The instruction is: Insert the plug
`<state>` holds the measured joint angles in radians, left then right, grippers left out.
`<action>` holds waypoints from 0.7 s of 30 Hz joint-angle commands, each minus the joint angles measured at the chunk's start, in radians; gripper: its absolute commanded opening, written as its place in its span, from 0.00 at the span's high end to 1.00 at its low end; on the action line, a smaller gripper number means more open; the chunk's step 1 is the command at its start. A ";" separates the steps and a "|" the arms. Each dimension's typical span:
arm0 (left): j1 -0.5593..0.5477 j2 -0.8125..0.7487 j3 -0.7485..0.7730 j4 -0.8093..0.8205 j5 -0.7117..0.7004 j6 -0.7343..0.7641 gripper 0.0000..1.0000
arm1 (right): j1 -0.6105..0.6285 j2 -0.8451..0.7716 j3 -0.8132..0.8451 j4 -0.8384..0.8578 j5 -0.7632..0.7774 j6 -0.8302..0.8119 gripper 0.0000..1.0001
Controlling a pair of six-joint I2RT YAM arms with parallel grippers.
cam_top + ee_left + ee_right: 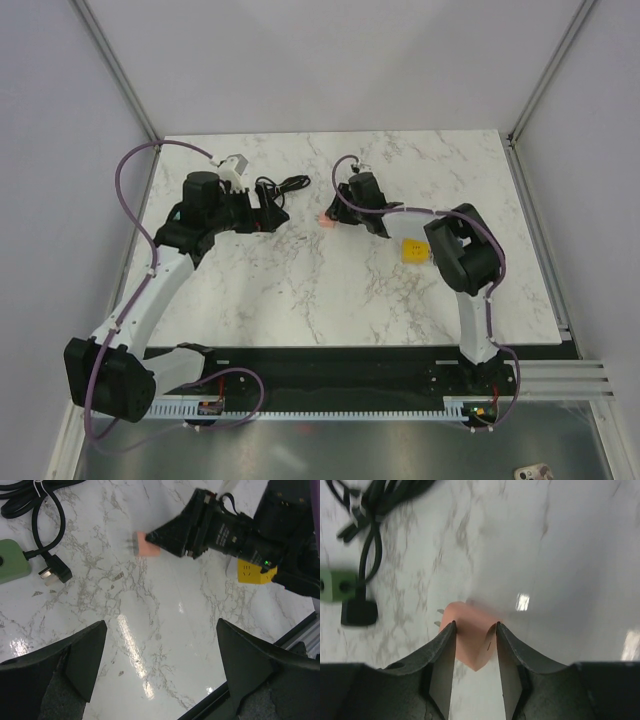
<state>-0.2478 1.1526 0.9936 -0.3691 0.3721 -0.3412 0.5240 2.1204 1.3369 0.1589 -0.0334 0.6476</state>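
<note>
The 2 arms are built alike: white shell links joined by bulky black joint housings. Along the left arm (150, 290) a purple cable (119, 185) runs in loose loops, and the right arm (472, 320) carries a second purple cable (415, 211). The left gripper (161, 624) has 2 matte black, wedge-shaped fingers (85, 655) with a grainy surface. The right gripper (475, 626) has the same black fingers (440, 665), smoother and faintly glossy on their inner faces. A small green light (266, 562) glows on the right wrist's black housing.
</note>
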 commanded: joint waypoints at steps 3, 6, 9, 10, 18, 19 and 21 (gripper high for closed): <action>0.002 0.059 0.007 0.009 -0.022 -0.018 0.03 | 0.102 -0.154 -0.283 -0.142 -0.053 -0.057 0.52; -0.001 0.093 0.026 -0.022 -0.024 0.007 0.04 | 0.120 -0.304 -0.376 -0.128 -0.056 -0.007 0.50; -0.001 0.088 0.030 -0.091 -0.077 0.019 0.03 | 0.160 -0.399 -0.468 -0.095 -0.079 0.062 0.49; -0.001 0.078 0.025 -0.111 -0.097 0.022 0.03 | 0.172 -0.418 -0.491 -0.076 -0.097 0.075 0.48; -0.001 -0.030 -0.030 -0.186 -0.061 -0.042 0.03 | 0.226 -0.545 -0.539 -0.117 -0.109 0.049 0.42; -0.001 -0.036 -0.030 -0.191 -0.023 -0.044 0.03 | 0.226 -0.550 -0.529 -0.140 -0.105 0.038 0.39; -0.001 -0.048 -0.029 -0.208 -0.003 -0.045 0.02 | 0.228 -0.557 -0.493 -0.206 -0.094 0.009 0.36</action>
<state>-0.2481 1.1332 0.9703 -0.5453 0.3122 -0.3538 0.7547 1.6070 0.7841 0.0338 -0.1417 0.7021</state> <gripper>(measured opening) 0.973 0.632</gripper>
